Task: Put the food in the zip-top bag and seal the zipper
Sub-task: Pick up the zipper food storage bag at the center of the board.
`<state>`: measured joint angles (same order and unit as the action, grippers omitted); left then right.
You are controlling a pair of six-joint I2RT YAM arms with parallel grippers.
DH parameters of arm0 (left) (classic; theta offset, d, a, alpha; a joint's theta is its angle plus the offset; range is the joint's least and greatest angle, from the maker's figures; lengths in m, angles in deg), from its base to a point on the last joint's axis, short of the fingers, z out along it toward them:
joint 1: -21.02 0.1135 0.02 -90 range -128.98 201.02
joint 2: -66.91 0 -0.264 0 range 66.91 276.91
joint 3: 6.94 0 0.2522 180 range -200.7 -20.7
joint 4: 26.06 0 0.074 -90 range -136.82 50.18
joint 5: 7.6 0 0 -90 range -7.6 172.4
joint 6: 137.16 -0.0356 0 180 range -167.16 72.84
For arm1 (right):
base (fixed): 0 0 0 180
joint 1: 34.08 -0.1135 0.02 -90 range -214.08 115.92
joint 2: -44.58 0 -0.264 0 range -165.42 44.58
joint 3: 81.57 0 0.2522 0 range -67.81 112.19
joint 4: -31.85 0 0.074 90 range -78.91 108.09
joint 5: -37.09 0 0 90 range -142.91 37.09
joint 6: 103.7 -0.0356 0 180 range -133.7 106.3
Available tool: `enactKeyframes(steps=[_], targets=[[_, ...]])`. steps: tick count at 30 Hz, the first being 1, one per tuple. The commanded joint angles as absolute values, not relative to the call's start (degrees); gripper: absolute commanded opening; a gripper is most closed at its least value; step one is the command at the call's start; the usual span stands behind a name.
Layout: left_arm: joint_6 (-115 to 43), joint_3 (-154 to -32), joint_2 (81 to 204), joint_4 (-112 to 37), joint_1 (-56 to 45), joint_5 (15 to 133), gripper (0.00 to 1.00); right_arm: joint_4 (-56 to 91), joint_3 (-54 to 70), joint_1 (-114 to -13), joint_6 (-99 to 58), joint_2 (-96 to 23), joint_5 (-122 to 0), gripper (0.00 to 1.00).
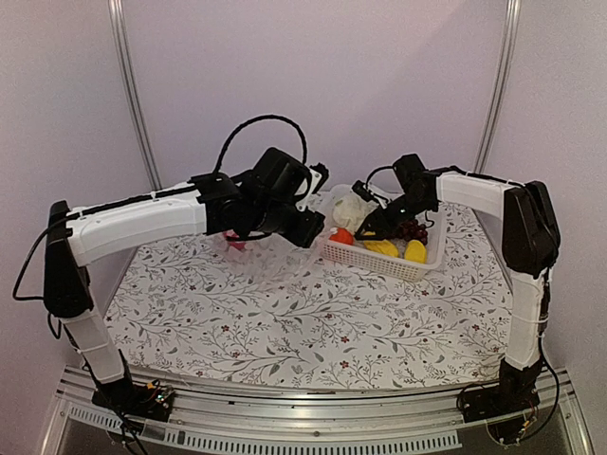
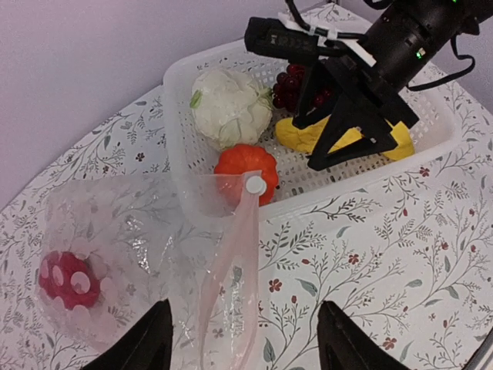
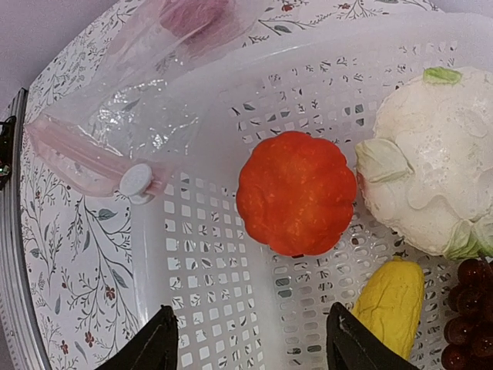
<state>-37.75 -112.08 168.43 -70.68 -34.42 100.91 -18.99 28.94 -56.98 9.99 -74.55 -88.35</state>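
Right gripper (image 2: pixel 347 150), its fingers spread wide and holding nothing, hovers inside the white lattice basket (image 2: pixel 439 142), just above the yellow piece (image 2: pixel 300 132). The cauliflower (image 2: pixel 231 104), orange fruit (image 2: pixel 246 166) and grape bunch (image 2: pixel 293 85) lie in the same basket. Left gripper (image 2: pixel 246 347), also spread and empty, hangs over the zip-top bag (image 2: pixel 131 231), which lies on the floral table (image 2: pixel 385 270) with its zipper end raised on the basket's rim (a red piece (image 2: pixel 69 279) with white dots sits inside). The pinkish zipper (image 2: pixel 239 247) ends in a white slider (image 2: pixel 253 184).

White arms (image 1: pixel 142 223) carry black joints (image 1: pixel 529 227) and looping cables (image 1: pixel 256 121).
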Motion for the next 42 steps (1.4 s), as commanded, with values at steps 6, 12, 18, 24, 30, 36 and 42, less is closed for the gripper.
enactKeyframes(steps=[6,12,18,24,30,36,42], targets=[[-39.44,-113.71,176.17,-77.27,-32.42,105.69,0.64,-18.83,27.40,-56.67,11.62,-71.03,-87.71,0.66],[-40.08,-113.93,178.93,-78.39,-31.23,106.69,0.57,-18.78,27.20,-56.65,11.70,-70.78,-87.72,0.66],[-39.60,-113.73,181.13,-79.78,-30.11,110.78,0.47,-18.83,27.12,-56.66,11.53,-70.91,-87.89,0.66],[-39.05,-112.64,181.46,-79.61,-28.66,109.08,0.11,-18.75,27.20,-56.67,11.31,-71.14,-87.74,0.67],[-40.61,-112.74,178.16,-78.91,-28.07,108.65,0.00,-18.87,28.58,-55.11,10.12,-71.29,-82.61,0.67],[-41.87,-112.66,173.30,-78.00,-24.82,102.33,0.00,-23.01,31.57,-53.71,9.38,-73.32,-78.76,0.67],[-37.06,-113.40,169.31,-76.39,-19.08,86.42,0.00,-24.69,32.63,-53.76,8.53,-76.34,-73.33,0.67]])
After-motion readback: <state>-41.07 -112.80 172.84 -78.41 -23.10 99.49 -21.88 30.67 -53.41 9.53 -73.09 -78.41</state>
